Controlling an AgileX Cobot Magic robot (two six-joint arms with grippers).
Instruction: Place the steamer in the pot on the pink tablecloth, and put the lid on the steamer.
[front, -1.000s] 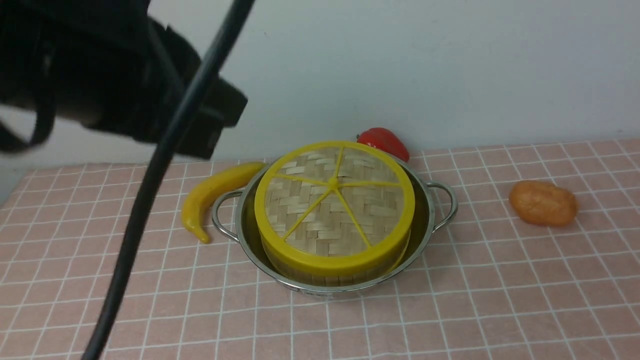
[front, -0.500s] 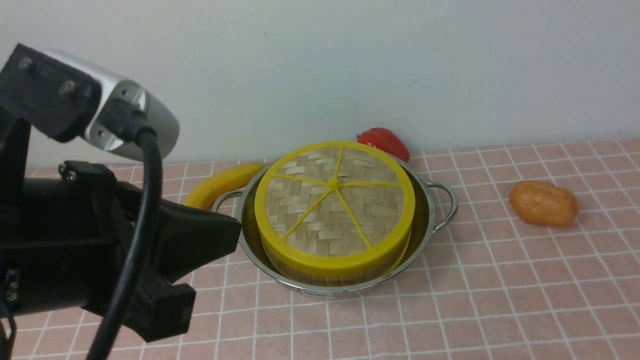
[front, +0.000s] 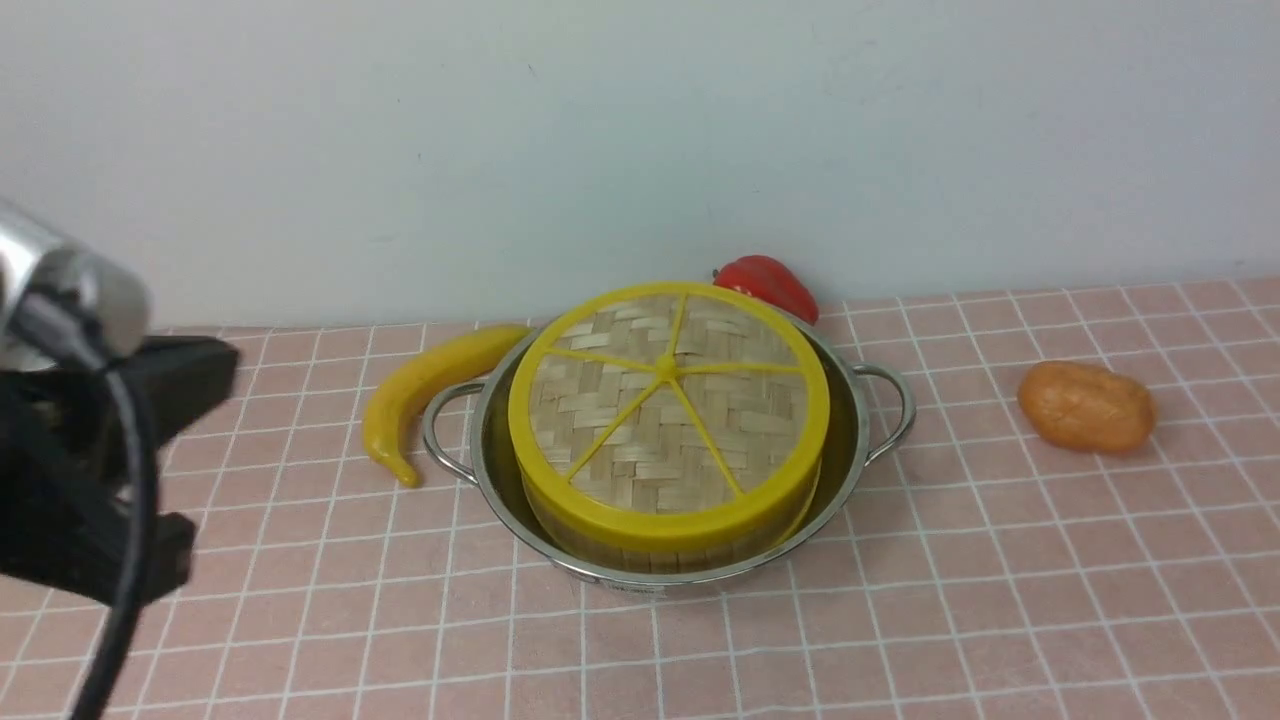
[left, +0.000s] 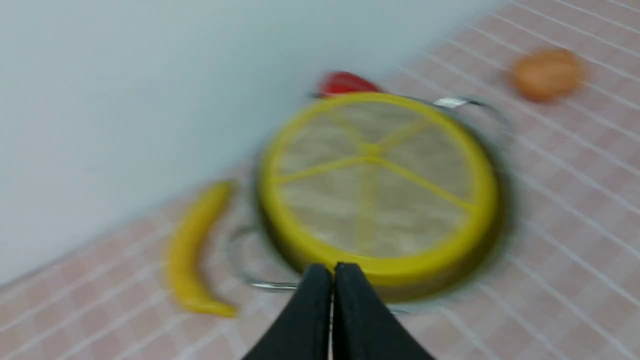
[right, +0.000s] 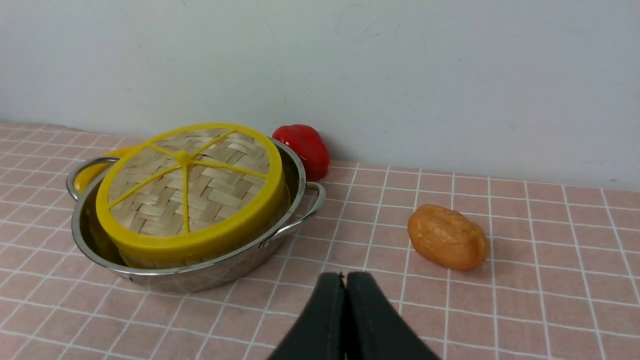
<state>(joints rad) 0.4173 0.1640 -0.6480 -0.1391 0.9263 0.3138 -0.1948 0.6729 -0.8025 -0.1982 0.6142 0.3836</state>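
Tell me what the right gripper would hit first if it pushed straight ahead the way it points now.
Probably nothing at first. In its wrist view the shut right gripper points between the pot and the orange potato-like toy. Ahead lies bare pink tablecloth, then the wall, though depth is uncertain.

Looks like a staged lab/test bench, not a real kitchen: pink tablecloth (front: 1000, 600) w/ white grid spread flat against a bare pale wall (front: 640, 130), no counter, stove or cupboards in any view. Props are kitchen-themed but toy-like, e.g. glossy yellow banana (front: 425, 385), red pepper (front: 770, 283), orange potato-ish lump (front: 1086, 406), set around the pot (front: 860, 440) w/ the lid (front: 668, 400) on top. Black robot arm w/ cable (front: 90, 470) at the left edge.
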